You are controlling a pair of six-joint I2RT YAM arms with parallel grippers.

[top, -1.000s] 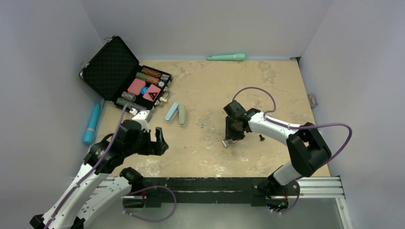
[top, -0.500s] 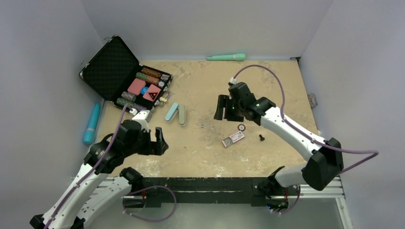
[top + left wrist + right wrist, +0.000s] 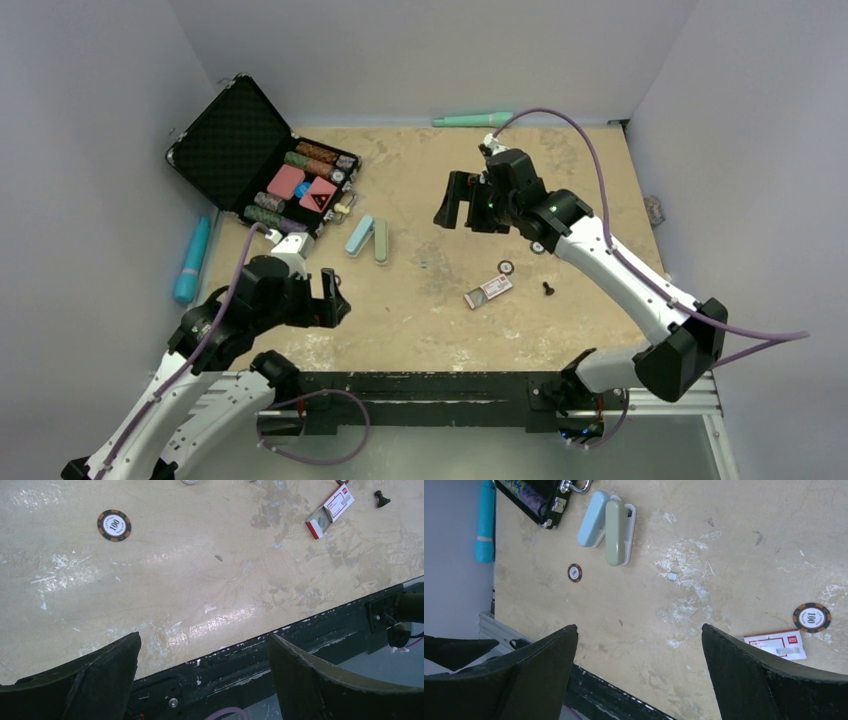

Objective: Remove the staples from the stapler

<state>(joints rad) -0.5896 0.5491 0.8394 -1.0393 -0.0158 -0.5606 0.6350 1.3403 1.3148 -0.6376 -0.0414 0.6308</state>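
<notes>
Staplers (image 3: 379, 241), one blue and one green, lie touching on the counter (image 3: 430, 330) beside the open case (image 3: 235, 145). My right tool (image 3: 465, 212) and my left tool (image 3: 338, 297) both gape wide, holding nothing.

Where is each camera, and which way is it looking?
Top: above and behind the arms, looking down on the table; left gripper and right gripper show.
Left wrist: on the left arm, facing the table's near edge; its fingers show.
Right wrist: on the right arm, facing the staplers; its fingers show.
All three share the staple box.
</notes>
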